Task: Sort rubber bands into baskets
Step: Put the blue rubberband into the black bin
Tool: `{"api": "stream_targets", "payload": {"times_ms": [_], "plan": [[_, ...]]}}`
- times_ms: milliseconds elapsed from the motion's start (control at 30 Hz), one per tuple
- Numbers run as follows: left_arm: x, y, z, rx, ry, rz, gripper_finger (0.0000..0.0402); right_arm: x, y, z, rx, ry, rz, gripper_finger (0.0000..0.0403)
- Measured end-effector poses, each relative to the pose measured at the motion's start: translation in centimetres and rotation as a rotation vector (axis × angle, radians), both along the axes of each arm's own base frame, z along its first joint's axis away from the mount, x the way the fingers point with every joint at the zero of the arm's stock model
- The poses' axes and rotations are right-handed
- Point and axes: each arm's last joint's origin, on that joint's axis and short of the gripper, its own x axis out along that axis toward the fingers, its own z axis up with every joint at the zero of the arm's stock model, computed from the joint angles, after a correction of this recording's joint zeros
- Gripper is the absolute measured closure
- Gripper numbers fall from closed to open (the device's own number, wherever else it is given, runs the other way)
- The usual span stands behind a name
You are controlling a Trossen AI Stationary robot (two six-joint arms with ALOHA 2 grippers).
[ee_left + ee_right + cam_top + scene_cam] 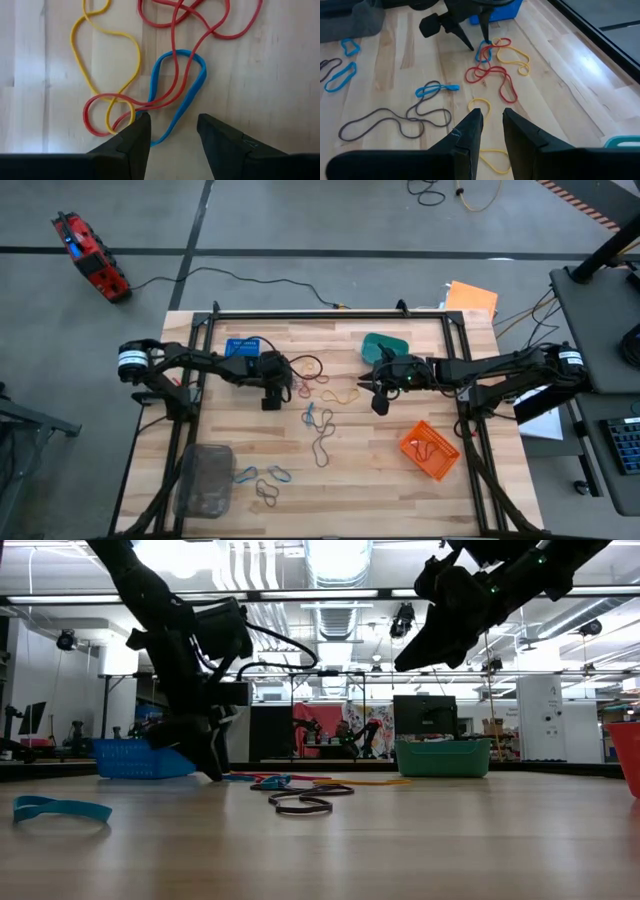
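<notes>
Rubber bands lie loose on the wooden table (380, 500). A tangle of red (200, 20), yellow (107, 35) and blue (192, 75) bands lies under my left gripper (172, 125). That gripper is open and points steeply down at the table, one finger on each side of the blue band's near end. My right gripper (492, 117) hovers high over the table's middle, slightly open with nothing between its fingers. The baskets are blue (242, 347), teal (385, 345), orange (430, 450) and clear-grey (204, 478). My left gripper's open fingers come down slanting, astride the blue band's near end (167, 132). One fingertip (140, 122) stands over the crossing of red and yellow bands. I cannot tell whether either finger touches a band or the table.
More bands lie toward the near edge: yellow (342, 395), blue (318, 416), a long dark one (322, 445), blue ones (277, 474) and a dark one (266, 492) beside the clear-grey basket. A black frame (330, 313) rims the table.
</notes>
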Motion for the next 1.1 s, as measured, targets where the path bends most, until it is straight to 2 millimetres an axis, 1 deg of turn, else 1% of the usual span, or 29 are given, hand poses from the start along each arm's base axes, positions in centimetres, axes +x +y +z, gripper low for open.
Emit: {"api": "stream_targets", "payload": {"times_ms": [167, 367, 533, 733, 1100], "plan": [[-0.04, 0.13, 0.08, -0.006, -0.001, -0.022, 0.0260, -0.12, 0.01, -0.33, 0.001, 0.001, 0.000, 0.0330], [-0.19, 0.63, 0.04, -0.065, -0.014, -0.030, 0.0295, -0.16, 0.01, -0.48, 0.006, 0.000, -0.004, 0.0330], [-0.35, 0.86, -0.01, -0.084, -0.008, -0.022, 0.0335, -0.19, 0.01, -0.55, 0.007, 0.002, -0.005, 0.0330], [-0.39, 0.81, -0.06, -0.097, -0.005, -0.027, 0.0393, -0.21, 0.01, -0.59, 0.007, 0.003, -0.005, 0.0330], [-0.57, 0.72, 0.33, -0.110, -0.021, -0.019, 0.0401, -0.24, 0.02, -0.67, 0.008, 0.005, -0.005, 0.0330]]}}
